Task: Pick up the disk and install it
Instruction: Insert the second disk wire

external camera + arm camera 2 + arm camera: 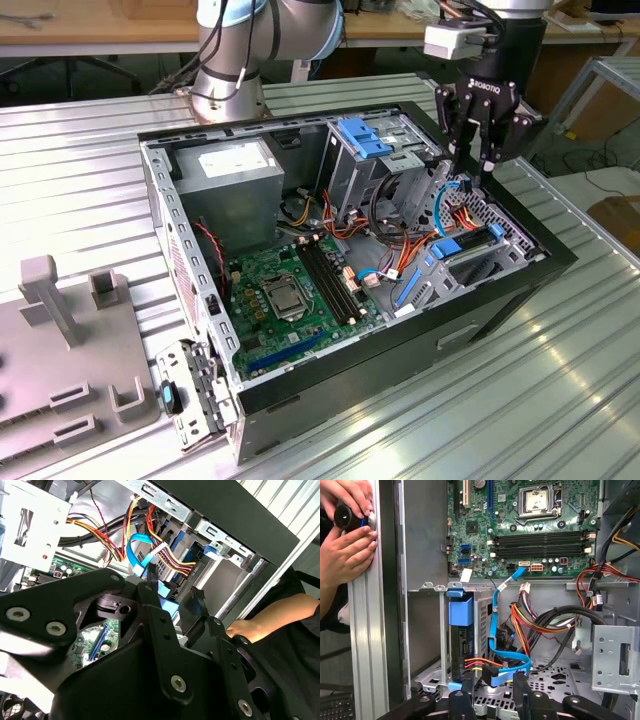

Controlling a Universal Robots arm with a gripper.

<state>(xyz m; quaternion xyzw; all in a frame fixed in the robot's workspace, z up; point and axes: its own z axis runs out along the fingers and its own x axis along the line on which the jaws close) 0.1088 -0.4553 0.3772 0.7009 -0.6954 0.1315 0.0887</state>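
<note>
A ribbed metal table point(560, 400) is carrying the open computer case point(500, 300); the disk point(461, 630) is sitting in its corner bay, while the pincer point(478, 150), released, is hovering above, apparently finishing installation.

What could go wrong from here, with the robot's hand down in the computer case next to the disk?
1. The open hand hangs among the blue data cable and the orange power wires. It could snag one or tug a plug off the disk.
2. A person's fingers are close beside the case wall, so a sideways swing of the arm might hit them.
</note>
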